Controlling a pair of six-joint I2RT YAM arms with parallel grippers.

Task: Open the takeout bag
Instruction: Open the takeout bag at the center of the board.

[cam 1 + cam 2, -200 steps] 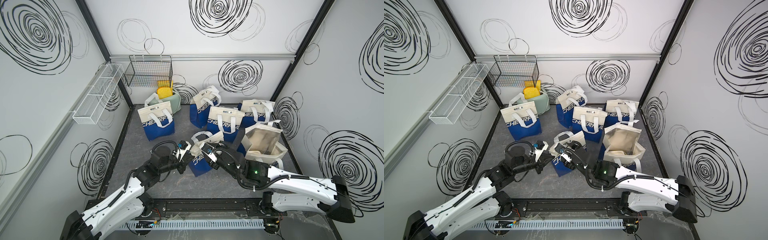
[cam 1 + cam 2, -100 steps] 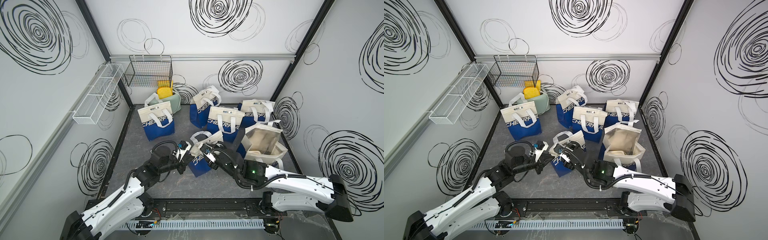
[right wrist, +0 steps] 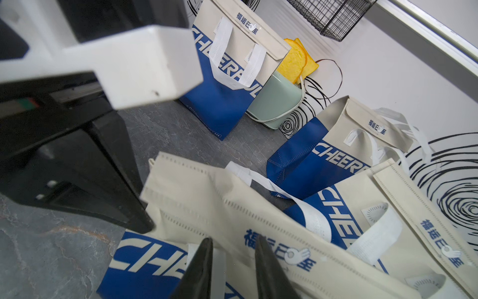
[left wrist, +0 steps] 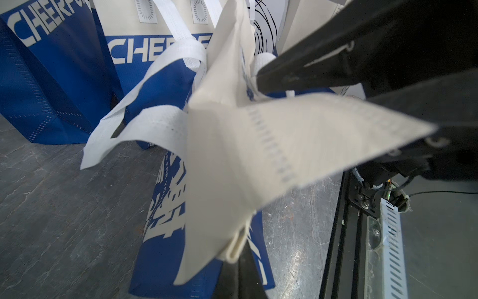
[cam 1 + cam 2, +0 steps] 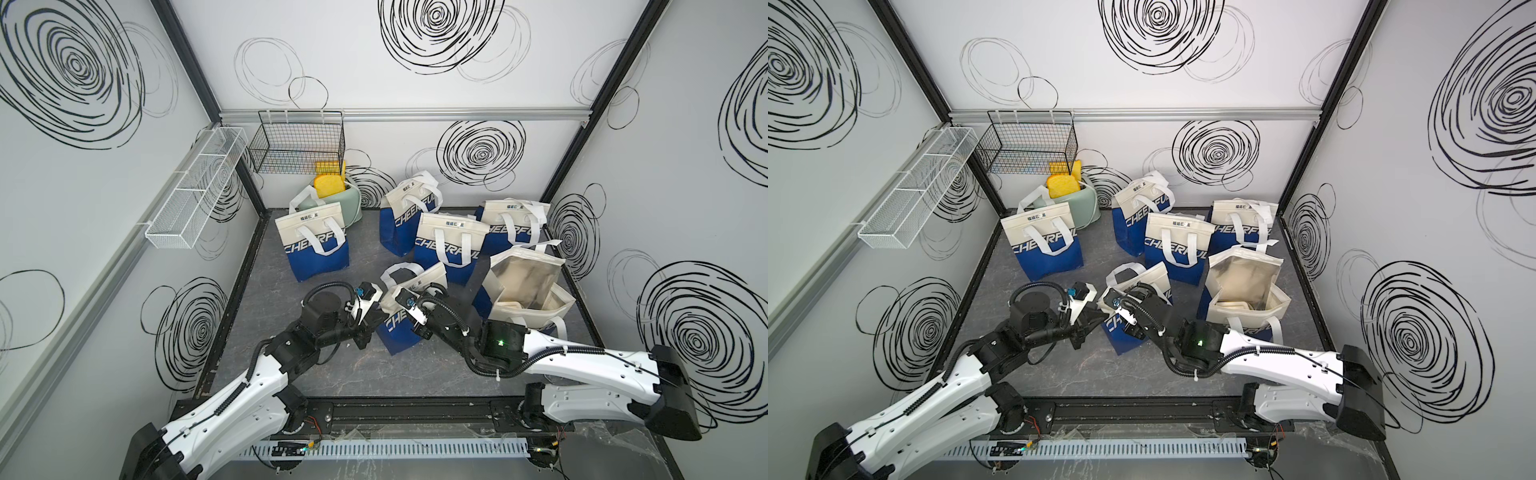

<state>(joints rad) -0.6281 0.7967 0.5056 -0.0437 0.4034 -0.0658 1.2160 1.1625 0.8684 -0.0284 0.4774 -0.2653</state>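
Observation:
The takeout bag, blue below and cream above, stands mid-floor between both arms. Its cream flap is pulled out sideways. My left gripper is shut on a corner of that flap. My right gripper hovers at the flap's printed edge. Its black fingers stand a little apart, with cream fabric and a white handle strap showing between them. The bag's mouth is hidden under the flap.
Several like bags stand behind: one at back left, a cluster at the back, and an opened one on the right. A green container with yellow things in it, a black wire basket and a white wire shelf line the walls.
My right gripper's jaws have narrowed and it has edged closer to the flap. My left gripper has stayed shut on the flap corner, unmoved.

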